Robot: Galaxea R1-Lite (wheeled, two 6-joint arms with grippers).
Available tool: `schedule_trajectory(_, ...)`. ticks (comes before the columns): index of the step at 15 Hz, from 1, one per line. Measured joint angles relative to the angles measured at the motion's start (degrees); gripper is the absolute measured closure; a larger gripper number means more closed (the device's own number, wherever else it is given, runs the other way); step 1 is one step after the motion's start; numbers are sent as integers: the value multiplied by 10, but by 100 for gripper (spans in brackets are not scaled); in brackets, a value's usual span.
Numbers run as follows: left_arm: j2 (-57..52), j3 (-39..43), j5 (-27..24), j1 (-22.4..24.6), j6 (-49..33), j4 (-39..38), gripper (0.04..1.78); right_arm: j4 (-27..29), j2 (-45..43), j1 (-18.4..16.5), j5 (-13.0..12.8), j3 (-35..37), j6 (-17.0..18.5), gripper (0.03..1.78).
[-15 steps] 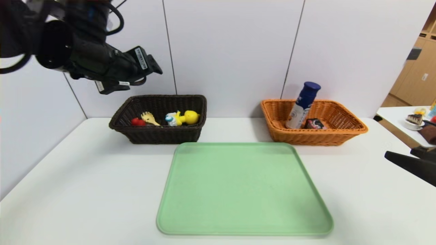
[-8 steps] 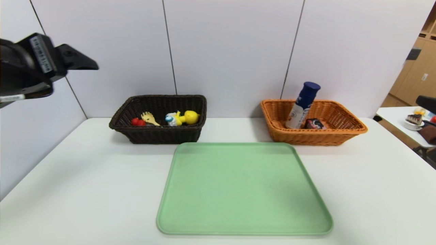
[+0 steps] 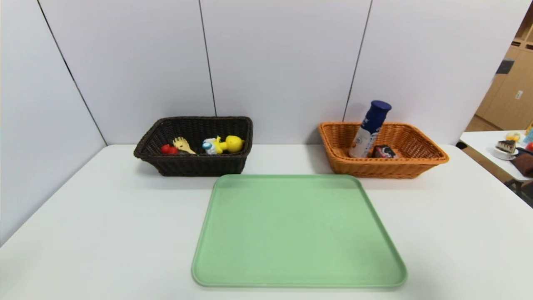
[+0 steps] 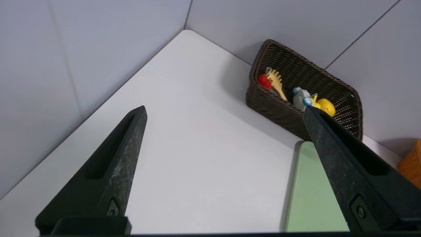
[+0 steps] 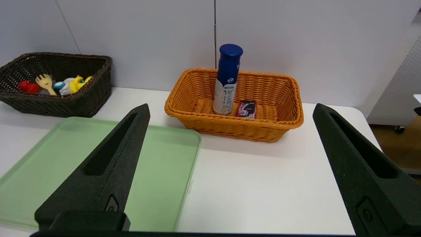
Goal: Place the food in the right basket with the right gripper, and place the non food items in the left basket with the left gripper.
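tray [image 3: 298,233] bare | toys in dark basket [image 3: 195,166], bottle [image 3: 369,129] + carton [image 3: 384,151] in orange basket [image 3: 383,168] | left pincer [image 4: 223,115] & right pincer [image 5: 230,112] spread, empty | looks done

Woven wicker dark basket [image 3: 195,164] and orange basket [image 3: 383,168]; smooth matt plastic green tray [image 3: 297,233].

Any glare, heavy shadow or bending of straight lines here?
Head view: even light, soft shadow under the dark brown woven basket; wall seams splay outward. Left wrist view: open left gripper looms large, green plastic tray cropped. Right wrist view: no glare on the orange wicker basket.
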Motion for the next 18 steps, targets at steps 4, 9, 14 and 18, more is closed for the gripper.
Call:
schedule_trajectory(4, -179, 132, -10, 34, 98, 16, 14, 8, -117, -1, 2, 94, 0, 10)
schedule_trajectory(9, -337, 261, -101, 60, 288, 5, 13, 95, -271, 2, 4, 150, -19, 10)
schedule_trajectory(14, -393, 360, -171, 63, 350, -86, 13, 55, -392, 8, 5, 227, -117, 10)
schedule_trajectory(18, -398, 516, -202, 63, 383, -272, 13, -98, -412, 9, -25, 362, -158, 10)
